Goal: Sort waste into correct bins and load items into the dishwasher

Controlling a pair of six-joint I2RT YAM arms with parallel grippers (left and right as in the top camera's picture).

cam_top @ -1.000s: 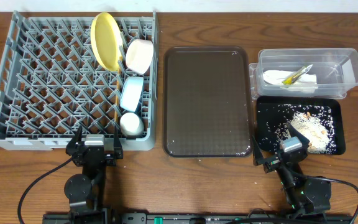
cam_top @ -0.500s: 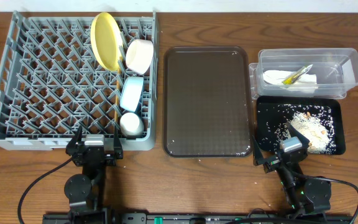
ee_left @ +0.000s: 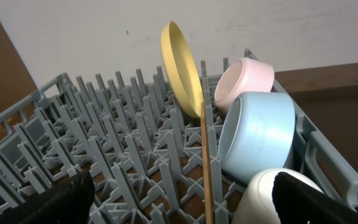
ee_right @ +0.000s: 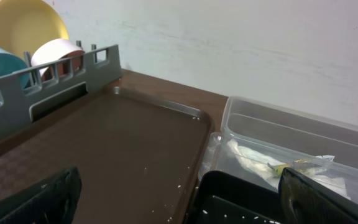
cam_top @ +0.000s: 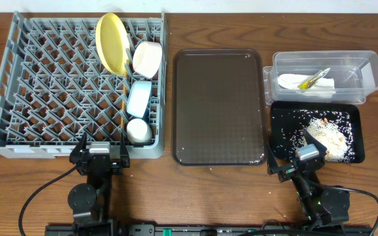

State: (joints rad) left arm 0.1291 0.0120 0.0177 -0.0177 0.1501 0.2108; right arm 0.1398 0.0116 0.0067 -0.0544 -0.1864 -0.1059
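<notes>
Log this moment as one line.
dish rack: loaded; clear tub: napkin, sachet; black tray: rice scraps; left end effector, right end effector: open

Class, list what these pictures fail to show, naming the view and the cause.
1. Cup, left wrist: cut off by the bottom edge.
2. Black tray, right wrist: mostly below the frame.
3. Chopsticks, overhead: too thin to count.
4. Sachet, overhead: print too small to read.

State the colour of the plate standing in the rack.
The plate is yellow, clearest in the overhead view.

Matt grey plastic rack [cam_top: 44, 148], clear plastic tub [cam_top: 373, 65], glossy blk tray [cam_top: 282, 141], textured brown tray [cam_top: 218, 105], wood-grain table [cam_top: 182, 190].
</notes>
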